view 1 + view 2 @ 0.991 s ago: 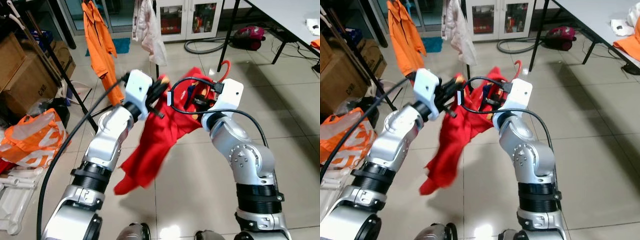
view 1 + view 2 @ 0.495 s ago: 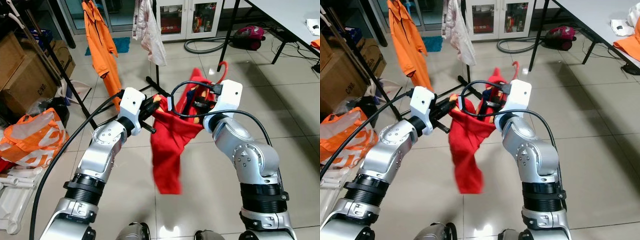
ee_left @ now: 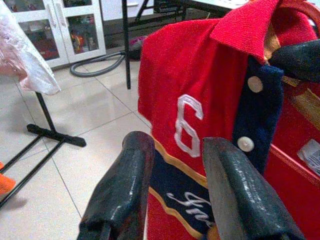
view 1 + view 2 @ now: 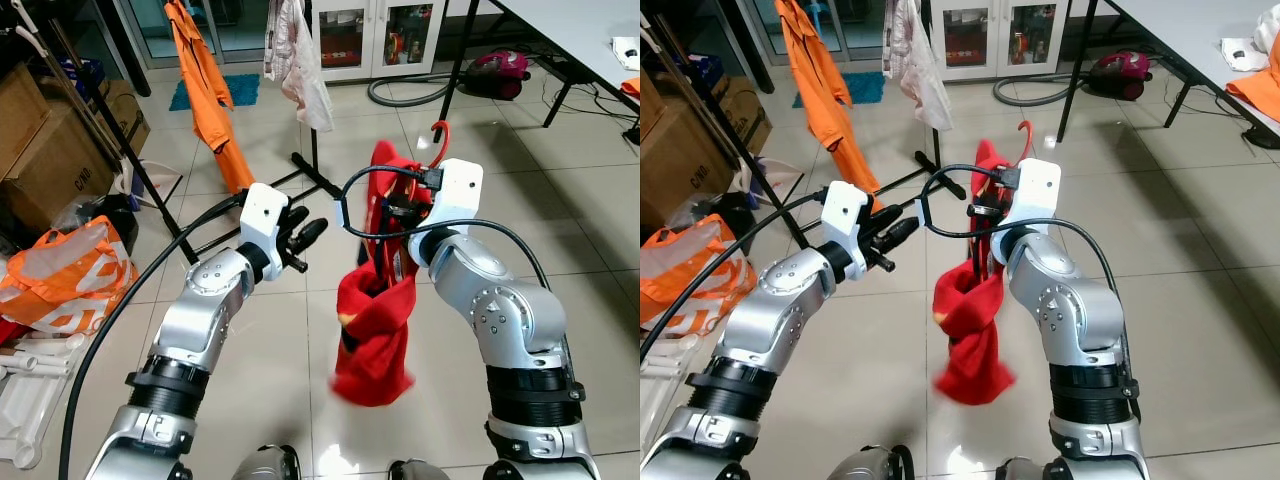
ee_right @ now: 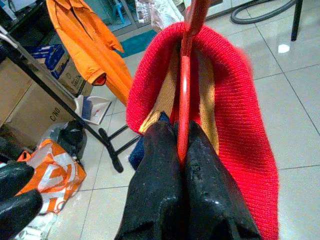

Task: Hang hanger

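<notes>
A red hanger (image 4: 437,138) carries a red shirt (image 4: 378,320) with a navy placket and a white "6". My right gripper (image 5: 179,137) is shut on the hanger's red stem just below the hook, holding it up at chest height. The shirt dangles below it in a bunched, swinging mass over the tiled floor. My left gripper (image 4: 305,232) is open with nothing between its fingers, a short way left of the shirt. In the left wrist view its fingers (image 3: 125,180) point at the shirt's front (image 3: 190,85).
A black clothes rack (image 4: 312,170) stands ahead with an orange garment (image 4: 208,85) and a pale garment (image 4: 300,60) on it. Cardboard boxes (image 4: 40,150) and an orange bag (image 4: 70,275) lie left. A table leg (image 4: 458,70) and vacuum (image 4: 500,70) are at the far right.
My left gripper has let go of the shirt and opened. The shirt has swung down and right, and now hangs under my right gripper alone.
</notes>
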Controlling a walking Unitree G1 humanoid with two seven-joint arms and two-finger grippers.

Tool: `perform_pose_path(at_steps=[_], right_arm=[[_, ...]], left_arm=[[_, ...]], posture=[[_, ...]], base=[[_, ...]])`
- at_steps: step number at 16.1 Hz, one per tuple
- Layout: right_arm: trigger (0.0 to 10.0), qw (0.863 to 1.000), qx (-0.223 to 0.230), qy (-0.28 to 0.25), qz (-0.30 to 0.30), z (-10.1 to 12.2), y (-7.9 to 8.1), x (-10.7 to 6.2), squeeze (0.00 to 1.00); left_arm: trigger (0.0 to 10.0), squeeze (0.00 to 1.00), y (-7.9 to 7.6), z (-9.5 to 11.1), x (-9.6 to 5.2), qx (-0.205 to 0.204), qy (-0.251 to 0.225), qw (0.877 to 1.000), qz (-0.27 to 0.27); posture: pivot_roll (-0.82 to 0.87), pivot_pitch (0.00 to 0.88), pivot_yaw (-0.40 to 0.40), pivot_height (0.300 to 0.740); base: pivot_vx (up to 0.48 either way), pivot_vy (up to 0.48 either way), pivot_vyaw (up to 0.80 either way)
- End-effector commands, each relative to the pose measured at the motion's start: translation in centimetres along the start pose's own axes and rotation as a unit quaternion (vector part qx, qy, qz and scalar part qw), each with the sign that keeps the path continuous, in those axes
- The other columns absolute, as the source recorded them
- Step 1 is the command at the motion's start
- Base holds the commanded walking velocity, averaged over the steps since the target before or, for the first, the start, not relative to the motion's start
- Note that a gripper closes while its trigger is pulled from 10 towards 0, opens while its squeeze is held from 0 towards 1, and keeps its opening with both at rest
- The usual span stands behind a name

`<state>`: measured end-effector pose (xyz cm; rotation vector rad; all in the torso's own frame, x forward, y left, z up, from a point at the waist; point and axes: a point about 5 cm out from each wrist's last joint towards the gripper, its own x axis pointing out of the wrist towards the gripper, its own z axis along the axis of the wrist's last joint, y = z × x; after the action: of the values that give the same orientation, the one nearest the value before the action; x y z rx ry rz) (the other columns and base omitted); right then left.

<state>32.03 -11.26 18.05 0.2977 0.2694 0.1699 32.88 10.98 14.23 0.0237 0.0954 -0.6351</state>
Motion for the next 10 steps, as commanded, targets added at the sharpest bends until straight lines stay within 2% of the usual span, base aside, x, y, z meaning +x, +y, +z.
perform_pose_path(at_steps=[1, 3, 5, 7, 8, 10], right_arm=[[10.0, 0.999, -0.008, -0.025, 0.022, 1.3, 1.0, -0.3, 0.0], [10.0, 0.999, -0.022, -0.025, 0.029, 1.5, 0.9, -0.3, 0.0], [10.0, 0.998, -0.051, -0.024, 0.04, 1.9, 0.3, -0.3, 0.0], [10.0, 0.994, -0.094, -0.019, 0.055, 2.5, -0.6, -0.2, 0.0], [10.0, 0.989, -0.131, -0.012, 0.067, 3.0, -1.3, -0.1, 0.0], [10.0, 0.982, -0.17, -0.004, 0.086, 3.4, -1.9, 0.0, 0.0]], left_arm=[[10.0, 1.0, 0.0, -0.1, -0.3, -0.002, 0.003, 1.0, -0.005], [10.0, 1.0, 0.6, 0.3, -0.9, 0.002, -0.001, 1.0, 0.002], [10.0, 1.0, 2.4, 1.5, -1.7, 0.021, -0.017, 0.999, 0.03], [10.0, 1.0, 4.9, 3.5, -2.7, 0.037, -0.053, 0.996, 0.065], [10.0, 0.0, 5.8, 4.7, -3.4, 0.045, -0.076, 0.995, 0.056], [10.0, 0.0, 6.0, 6.3, -4.0, 0.046, -0.104, 0.993, 0.033]], posture=[[-0.07, 0.083, 0.073, 0.74], [-0.08, 0.072, 0.067, 0.74], [-0.08, 0.062, 0.059, 0.74], [-0.08, 0.068, 0.048, 0.74], [-0.08, 0.067, 0.043, 0.74], [-0.08, 0.073, 0.032, 0.74]], base=[[0.0, 0.0, 0.0], [0.0, 0.0, 0.0], [0.0, 0.0, 0.0], [0.0, 0.0, 0.0], [0.0, 0.0, 0.0], [0.0, 0.0, 0.0]])
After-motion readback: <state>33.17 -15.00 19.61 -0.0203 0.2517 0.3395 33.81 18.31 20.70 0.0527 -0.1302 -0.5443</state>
